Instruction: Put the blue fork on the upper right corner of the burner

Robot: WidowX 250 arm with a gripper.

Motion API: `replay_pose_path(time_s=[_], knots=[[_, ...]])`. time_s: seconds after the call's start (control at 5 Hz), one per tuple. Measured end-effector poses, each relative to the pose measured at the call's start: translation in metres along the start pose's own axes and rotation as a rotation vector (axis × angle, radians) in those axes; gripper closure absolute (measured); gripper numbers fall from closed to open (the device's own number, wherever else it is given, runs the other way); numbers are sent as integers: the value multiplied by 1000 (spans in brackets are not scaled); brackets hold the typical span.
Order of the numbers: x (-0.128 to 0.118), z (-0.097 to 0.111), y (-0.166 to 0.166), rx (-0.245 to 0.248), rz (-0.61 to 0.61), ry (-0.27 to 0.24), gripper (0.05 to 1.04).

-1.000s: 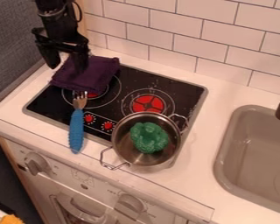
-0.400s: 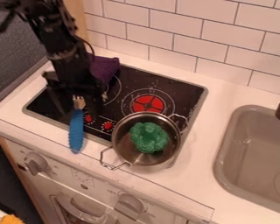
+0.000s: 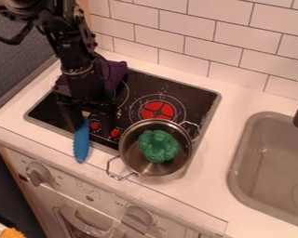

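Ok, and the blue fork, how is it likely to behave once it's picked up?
The blue fork will probably stay stiff, since its handle lies straight with no visible bend. The ribbed-looking handle may resist slipping. With the gripper over the head end, a pinch there could let the long, thick handle dip or swivel.

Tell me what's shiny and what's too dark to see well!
In the camera view, the metal pot has shiny glints; in the camera view, the black pincer blends into the dark stovetop, so its edges are hard to pick out.
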State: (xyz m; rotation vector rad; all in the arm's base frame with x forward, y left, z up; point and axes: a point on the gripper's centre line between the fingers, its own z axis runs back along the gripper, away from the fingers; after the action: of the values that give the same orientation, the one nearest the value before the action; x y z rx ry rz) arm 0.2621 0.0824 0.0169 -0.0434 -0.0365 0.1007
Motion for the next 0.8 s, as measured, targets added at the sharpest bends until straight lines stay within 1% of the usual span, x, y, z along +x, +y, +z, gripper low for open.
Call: replay_pose_path(time_s=[0.2,0.4,0.8], knots=[[4,-3,-1,42,-9,17,83],[2,-2,0,54,-3,30,83],[-7,9,-3,46,-4,8,84]])
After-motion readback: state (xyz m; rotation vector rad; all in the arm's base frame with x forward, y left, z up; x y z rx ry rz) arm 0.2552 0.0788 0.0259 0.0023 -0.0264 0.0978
